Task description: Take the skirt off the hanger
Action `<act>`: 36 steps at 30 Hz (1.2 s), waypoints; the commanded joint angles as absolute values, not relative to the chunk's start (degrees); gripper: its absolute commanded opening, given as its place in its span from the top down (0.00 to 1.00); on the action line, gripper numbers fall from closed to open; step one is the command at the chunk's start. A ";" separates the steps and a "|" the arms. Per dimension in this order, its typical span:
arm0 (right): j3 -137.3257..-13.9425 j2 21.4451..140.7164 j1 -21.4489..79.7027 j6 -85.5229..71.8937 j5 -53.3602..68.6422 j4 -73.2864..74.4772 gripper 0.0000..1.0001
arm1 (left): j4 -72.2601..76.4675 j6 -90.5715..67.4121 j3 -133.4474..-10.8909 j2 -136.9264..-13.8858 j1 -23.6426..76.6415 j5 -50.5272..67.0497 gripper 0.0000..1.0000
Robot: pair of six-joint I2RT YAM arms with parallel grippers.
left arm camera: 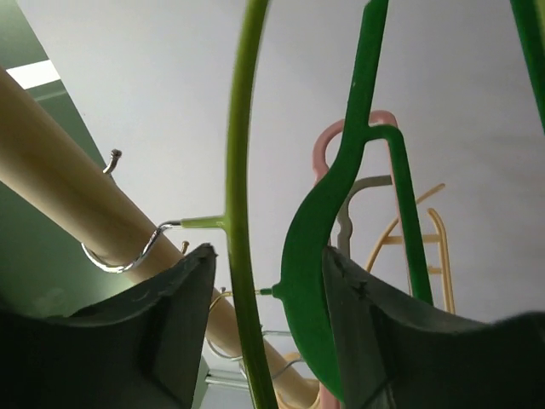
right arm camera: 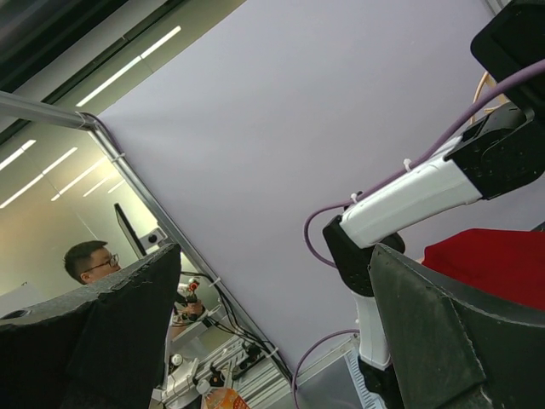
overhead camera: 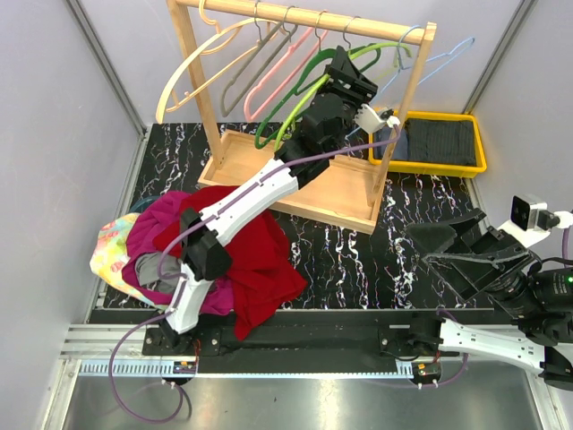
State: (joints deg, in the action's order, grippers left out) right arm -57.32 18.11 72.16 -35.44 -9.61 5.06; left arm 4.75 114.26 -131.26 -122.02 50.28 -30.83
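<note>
A red garment point(overhead camera: 260, 260), the skirt as far as I can tell, lies off any hanger on a heap of clothes at the front left, partly under my left arm; its edge point(right arm camera: 494, 264) shows in the right wrist view. My left gripper point(overhead camera: 349, 76) is raised to the wooden rail point(overhead camera: 304, 16) among the hangers. Its jaws point(left arm camera: 268, 251) stand open, with a dark green hanger point(left arm camera: 311, 256) against the right finger and a light green hanger point(left arm camera: 238, 170) in the gap, neither clamped. My right gripper point(overhead camera: 428, 246) hovers high at the right, open and empty point(right arm camera: 274, 256).
Cream, grey, pink and blue hangers hang along the rail of the wooden rack point(overhead camera: 295, 179). A yellow tray point(overhead camera: 397, 152) with folded dark cloth stands at the back right. Magenta point(overhead camera: 148, 233) and multicoloured point(overhead camera: 112, 251) clothes lie under the red one.
</note>
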 commanded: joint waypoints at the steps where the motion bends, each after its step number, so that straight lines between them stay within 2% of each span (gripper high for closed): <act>1: -59.06 19.42 72.07 -34.98 -10.64 4.22 0.00 | 11.95 114.88 -126.76 -114.01 51.76 -33.92 0.29; 2: -59.32 19.60 72.07 -34.89 -10.46 4.31 0.00 | 12.56 114.87 -125.61 -113.04 52.03 -34.19 0.16; 5: -59.85 20.39 72.07 -34.98 -10.11 4.48 0.00 | 15.29 114.79 -120.51 -109.08 53.17 -34.89 0.01; 20: -63.01 24.87 72.07 -34.37 -12.74 9.74 0.00 | 32.77 122.17 -102.05 -87.99 60.90 -41.56 0.01; 25: -73.81 34.17 71.98 -29.99 -18.79 21.07 0.00 | 35.42 118.40 -98.09 -78.17 66.35 -47.19 0.01; 31: -94.11 51.40 71.98 -25.15 -30.91 43.30 0.00 | 30.66 98.10 -96.17 -63.48 81.29 -65.11 0.01; 33: -97.37 54.21 72.07 -23.30 -32.51 44.21 0.00 | 39.51 103.61 -87.94 -58.04 82.08 -65.22 0.01; 36: -98.61 55.37 72.07 -20.40 -34.62 42.90 0.00 | 34.73 99.84 -84.32 -55.47 83.67 -67.33 0.01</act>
State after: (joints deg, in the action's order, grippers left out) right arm -95.66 53.54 72.12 -26.00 -27.59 36.97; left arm 31.90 104.47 -89.34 -59.18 82.48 -59.44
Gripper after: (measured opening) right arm 0.993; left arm 0.984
